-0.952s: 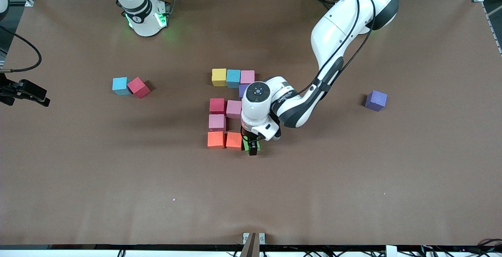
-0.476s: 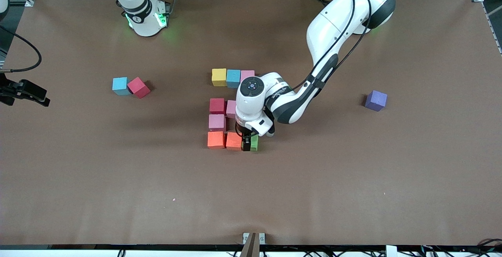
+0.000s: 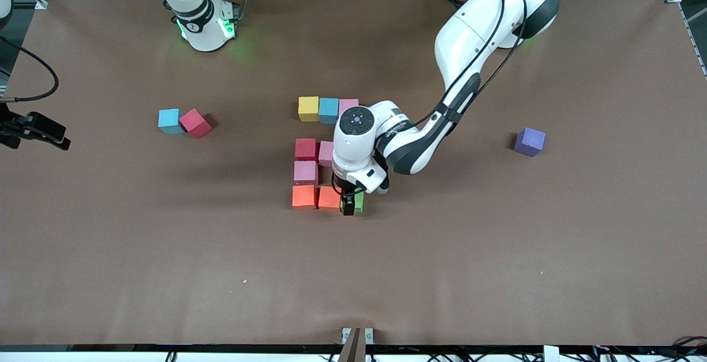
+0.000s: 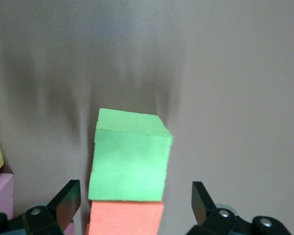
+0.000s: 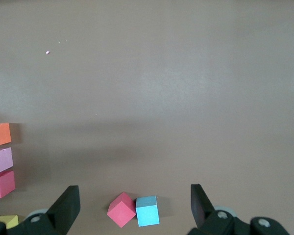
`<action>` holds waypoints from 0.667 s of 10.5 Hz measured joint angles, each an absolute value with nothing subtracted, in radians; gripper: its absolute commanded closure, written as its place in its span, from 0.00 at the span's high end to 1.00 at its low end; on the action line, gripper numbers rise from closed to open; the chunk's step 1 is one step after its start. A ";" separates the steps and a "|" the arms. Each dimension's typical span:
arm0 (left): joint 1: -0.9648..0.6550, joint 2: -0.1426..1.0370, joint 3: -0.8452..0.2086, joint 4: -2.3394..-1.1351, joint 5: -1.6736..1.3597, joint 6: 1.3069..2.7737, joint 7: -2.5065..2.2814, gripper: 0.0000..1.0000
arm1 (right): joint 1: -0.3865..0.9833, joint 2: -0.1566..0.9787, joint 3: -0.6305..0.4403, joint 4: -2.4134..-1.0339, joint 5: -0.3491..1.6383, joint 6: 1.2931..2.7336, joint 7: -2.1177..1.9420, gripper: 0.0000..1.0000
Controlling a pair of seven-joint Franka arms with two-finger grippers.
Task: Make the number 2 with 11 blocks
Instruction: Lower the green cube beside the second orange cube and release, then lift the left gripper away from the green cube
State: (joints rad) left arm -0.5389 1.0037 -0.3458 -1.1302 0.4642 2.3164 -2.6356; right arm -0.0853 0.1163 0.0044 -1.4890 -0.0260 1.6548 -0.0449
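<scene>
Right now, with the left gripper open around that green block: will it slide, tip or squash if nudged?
The green block looks like matte foam, so probably light and slightly squashy under the left gripper. Flat faces on the table suggest sliding rather than rolling. It sits against the orange block, so a push that way would likely shift both.

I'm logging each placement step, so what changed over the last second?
The left gripper rose a little over the green block, which stayed up against the orange blocks of the nearest row, where it sits now. Its fingers stand open on either side of the block. The other blocks, the purple block standing apart and the waiting right gripper stayed put.
</scene>
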 measured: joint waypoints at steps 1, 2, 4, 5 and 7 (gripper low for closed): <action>-0.530 0.986 -0.345 -1.128 0.460 2.294 -2.636 1.00 | -0.085 0.116 0.004 -1.489 -0.026 1.655 -0.045 1.00; -0.515 0.964 -0.345 -1.127 0.459 2.268 -2.636 1.00 | -0.085 0.116 0.005 -1.489 -0.026 1.655 -0.045 1.00; -0.473 0.915 -0.344 -1.125 0.455 2.212 -2.608 1.00 | -0.085 0.116 0.005 -1.489 -0.026 1.655 -0.045 1.00; -0.446 0.888 -0.343 -1.125 0.439 2.169 -2.567 1.00 | -0.085 0.116 0.005 -1.489 -0.026 1.655 -0.045 1.00; -0.388 0.837 -0.342 -1.124 0.412 2.085 -2.468 1.00 | -0.085 0.116 0.005 -1.489 -0.026 1.655 -0.045 1.00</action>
State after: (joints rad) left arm -0.3881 0.8366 -0.3423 -1.1239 0.4116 2.0847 -2.4684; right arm -0.0850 0.1163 0.0049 -1.4890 -0.0260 1.6554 -0.0449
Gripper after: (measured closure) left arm 0.000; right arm 0.000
